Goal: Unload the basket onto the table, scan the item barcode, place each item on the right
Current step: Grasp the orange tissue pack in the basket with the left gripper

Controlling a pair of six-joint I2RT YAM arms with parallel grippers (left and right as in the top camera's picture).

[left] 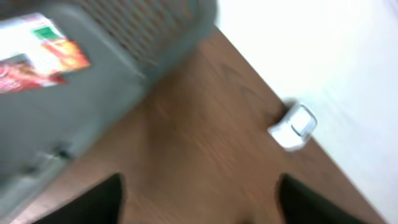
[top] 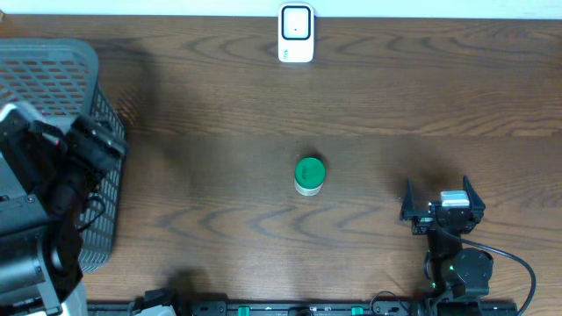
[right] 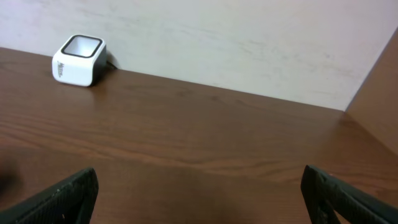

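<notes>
Left claw (left: 199, 208) is spread wide, its two dark fingers (left: 99, 200) low in the blurred left wrist view with only bare wood between them, holding nothing; from overhead it hangs at the left side of the table (top: 219, 105), over the right wall of the grey mesh basket (top: 53, 61); the left wrist view shows a white, red and green package (left: 40, 53) lying inside that basket, though the blur hides its print; right claw (top: 439, 189) is also spread wide and holds nothing, sitting near the front right of the table with its fingers (right: 62, 199) at the two lower corners of its own view.

Between the two arms, near the middle of the table, stands the green-lidded tub (top: 309, 175); it is upright, lid up, with a white body showing just under the lid; it is well apart from both claws and from the basket, and nothing touches it; no barcode can be made out on it from above.

At the far edge, against the pale wall, stands the white scanner (top: 296, 33); it lies roughly in line with the tub but well apart from it; both wrist views catch it as a small white box with a dark-rimmed window.
</notes>
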